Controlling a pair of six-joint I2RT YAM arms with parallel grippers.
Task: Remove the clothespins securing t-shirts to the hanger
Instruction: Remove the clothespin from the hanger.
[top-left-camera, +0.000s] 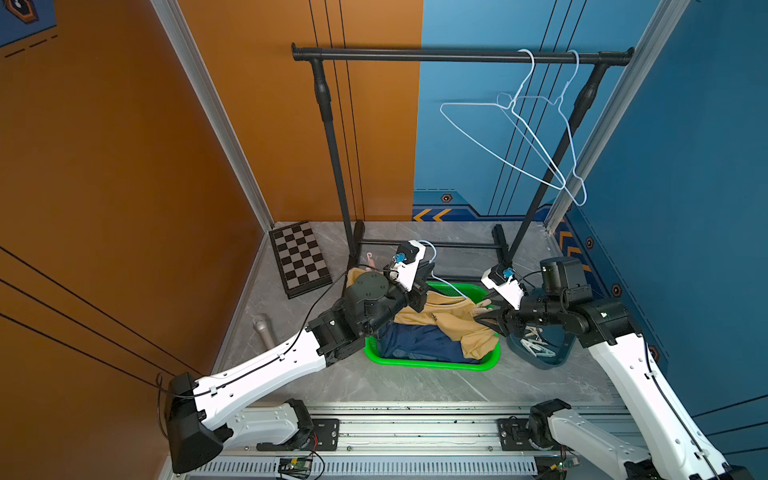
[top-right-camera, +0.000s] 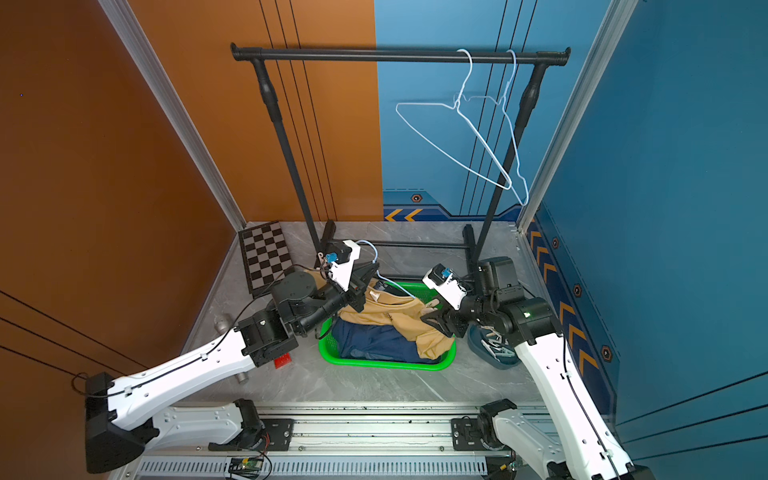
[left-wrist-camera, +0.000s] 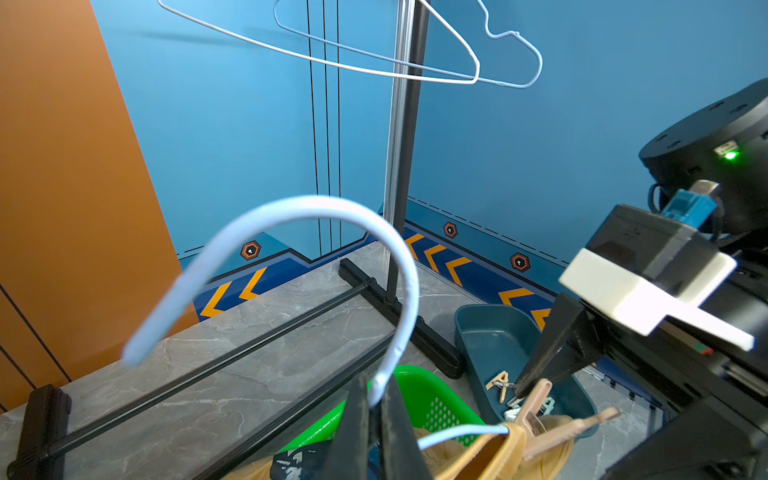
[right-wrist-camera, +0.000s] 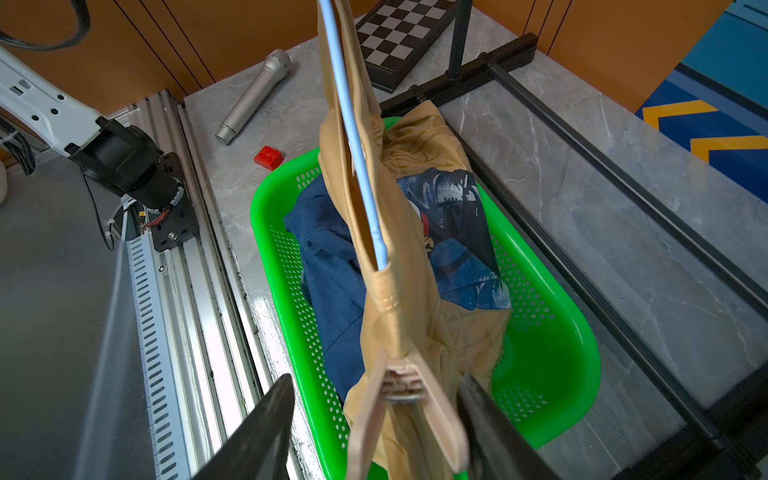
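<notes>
Grey marble bench, black garment rack at the back. Green basket sits mid-bench with the navy t-shirt bundled inside. The yellow t-shirt trails into it, strung on a pale blue hanger. A teal tray sits just beside the basket, loose clothespins in it. Left hand is clamped tight on the hanger's neck. Right hand, jaws apart, straddles a beige clothespin pinching the yellow shoulder to the hanger.
</notes>
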